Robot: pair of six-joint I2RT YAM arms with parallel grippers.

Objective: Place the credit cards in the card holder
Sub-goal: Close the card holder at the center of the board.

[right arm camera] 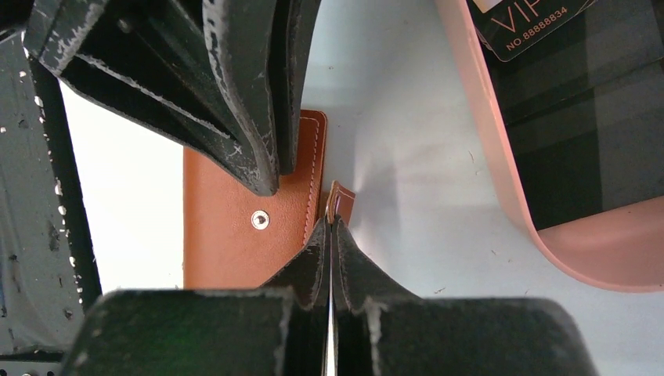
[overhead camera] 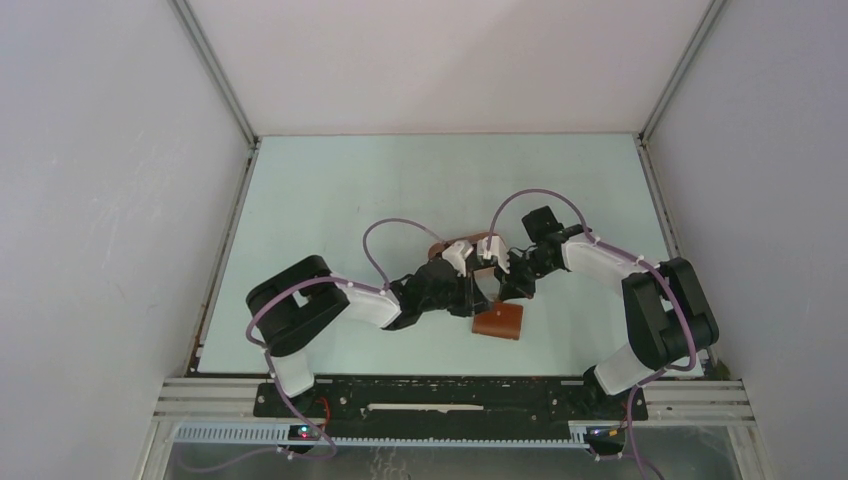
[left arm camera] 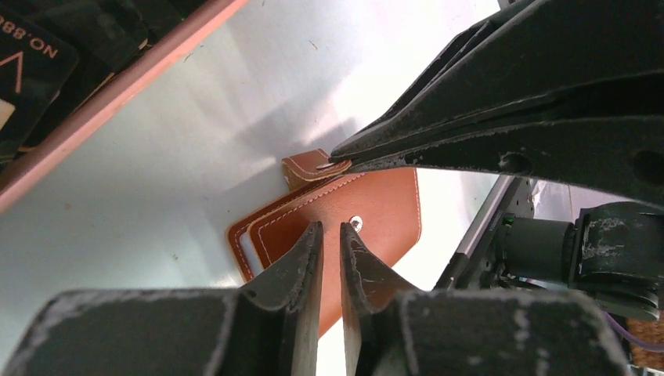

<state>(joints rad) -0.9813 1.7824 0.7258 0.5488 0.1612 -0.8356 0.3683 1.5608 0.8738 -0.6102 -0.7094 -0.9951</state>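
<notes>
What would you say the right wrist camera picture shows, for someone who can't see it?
The right gripper is pinched shut on the snap tab of the brown leather card holder. The left gripper hangs near its metal stud; a pink tray holds black cards.

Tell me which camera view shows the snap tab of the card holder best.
The left wrist view: the snap tab shows almost whole, its end nipped by the right pincer. The right wrist view shows only its end between the fingers. The top view hides it.

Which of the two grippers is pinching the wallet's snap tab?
The right gripper, shut on the snap tab; the left gripper has a narrow gap, over the wallet.
</notes>
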